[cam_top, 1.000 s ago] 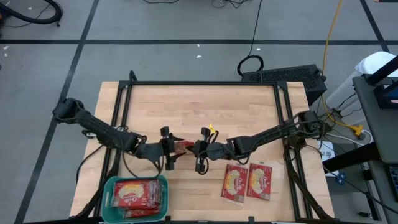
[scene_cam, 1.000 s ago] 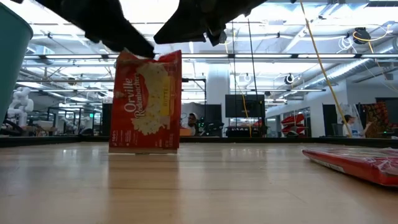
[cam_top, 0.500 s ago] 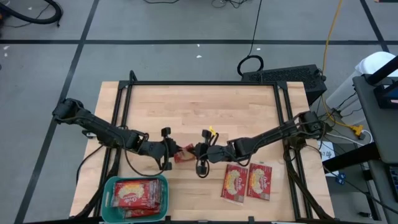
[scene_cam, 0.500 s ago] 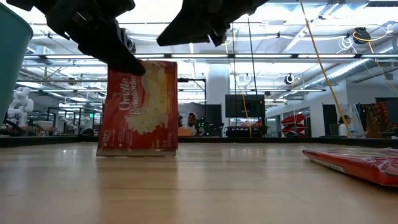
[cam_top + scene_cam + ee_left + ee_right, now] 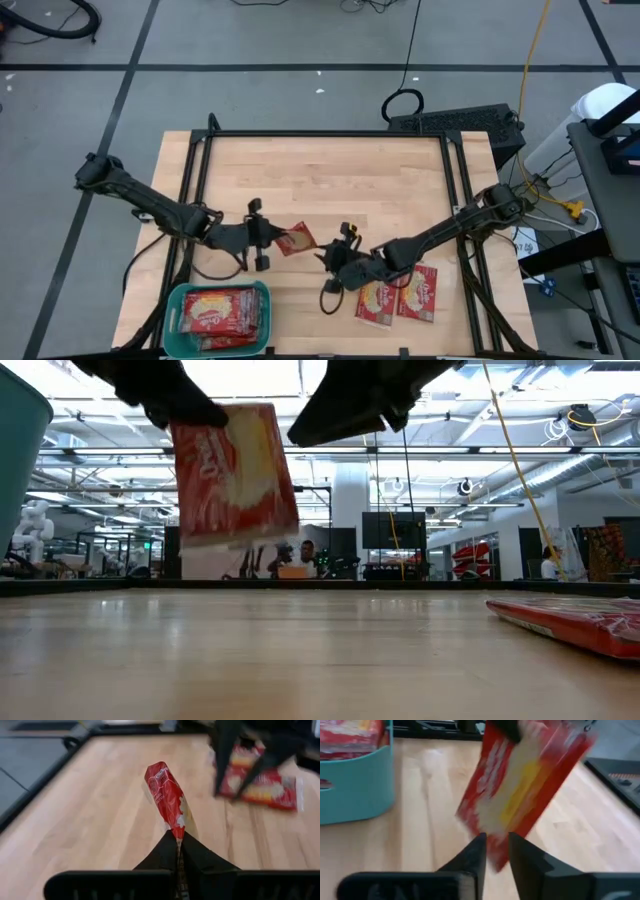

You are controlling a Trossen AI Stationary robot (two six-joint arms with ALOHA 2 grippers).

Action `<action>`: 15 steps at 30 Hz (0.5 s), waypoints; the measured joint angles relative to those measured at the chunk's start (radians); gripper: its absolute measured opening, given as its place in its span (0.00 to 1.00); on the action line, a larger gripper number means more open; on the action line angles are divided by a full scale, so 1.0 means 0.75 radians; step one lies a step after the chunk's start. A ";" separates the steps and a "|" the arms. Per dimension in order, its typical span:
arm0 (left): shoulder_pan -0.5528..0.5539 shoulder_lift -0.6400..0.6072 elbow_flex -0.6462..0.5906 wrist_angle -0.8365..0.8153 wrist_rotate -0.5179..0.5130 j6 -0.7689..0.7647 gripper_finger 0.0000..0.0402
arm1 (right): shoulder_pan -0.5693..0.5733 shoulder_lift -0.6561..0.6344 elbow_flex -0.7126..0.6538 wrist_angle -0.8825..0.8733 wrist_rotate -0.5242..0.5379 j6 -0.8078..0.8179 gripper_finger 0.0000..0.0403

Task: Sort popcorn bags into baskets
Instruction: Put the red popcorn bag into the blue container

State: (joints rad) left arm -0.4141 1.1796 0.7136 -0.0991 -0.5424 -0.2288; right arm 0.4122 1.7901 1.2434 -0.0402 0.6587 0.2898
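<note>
I see bare wood across the far half of the table point(image 5: 320, 170). The teal basket point(image 5: 178, 300) sits at the near left corner with packets inside; two packets point(image 5: 398, 292) lie flat near the right. My left gripper point(image 5: 268, 240) reaches inward, fingers clamped on one packet point(image 5: 297, 238), lifted clear and tilted. My right gripper point(image 5: 335, 262) sits just beside it, fingers slightly parted, holding nothing.

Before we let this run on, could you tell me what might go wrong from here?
The left gripper pinches only one edge of the raised popcorn bag, so it could slip or swing loose. The basket already holds several bags, so this one may land on the rim.
</note>
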 joint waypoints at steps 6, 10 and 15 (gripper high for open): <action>-0.112 -0.111 0.000 0.012 -0.262 -0.024 0.01 | 0.029 -0.002 -0.087 0.123 0.029 0.120 0.33; -0.195 -0.158 0.000 0.103 -0.381 0.014 0.02 | 0.029 -0.002 -0.222 0.468 0.028 0.122 0.40; -0.256 -0.168 0.000 0.309 -0.409 0.168 0.01 | 0.006 -0.001 -0.413 1.068 0.023 0.034 0.46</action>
State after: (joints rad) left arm -0.6058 1.0534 0.7136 0.1329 -0.8495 -0.1031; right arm 0.4164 1.7893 0.9340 0.7607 0.6759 0.3153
